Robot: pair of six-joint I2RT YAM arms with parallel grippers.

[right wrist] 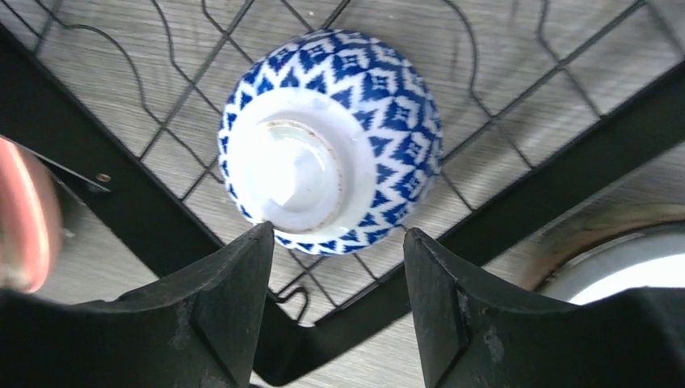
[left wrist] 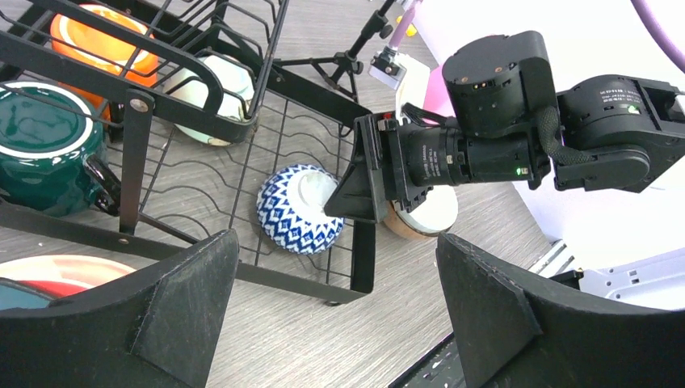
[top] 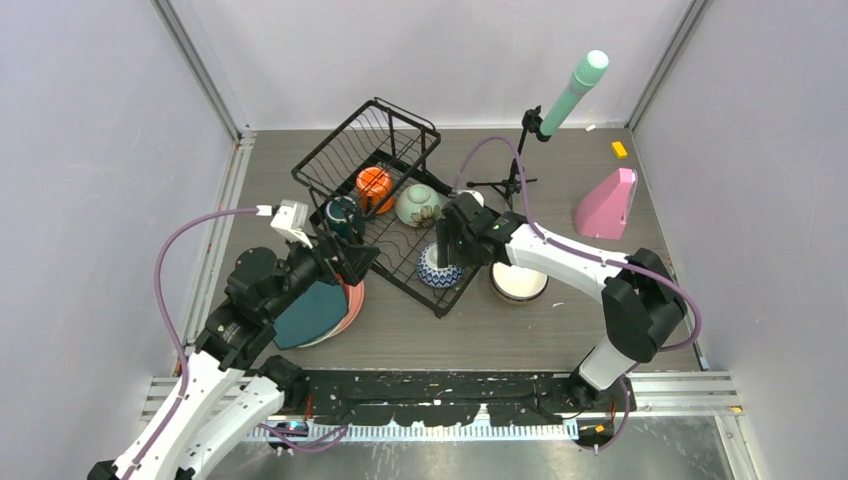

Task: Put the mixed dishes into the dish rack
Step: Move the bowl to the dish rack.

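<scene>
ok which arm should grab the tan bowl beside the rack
right: the right arm is beside the tan bowl at the dish rack corner; the left arm is over the plates

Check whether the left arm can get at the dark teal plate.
Probably yes. The dark teal plate tops its stack beside the dish rack, uncovered, just under the left arm. The open left gripper points past it toward the rack, so it would likely need to pull back.
</scene>
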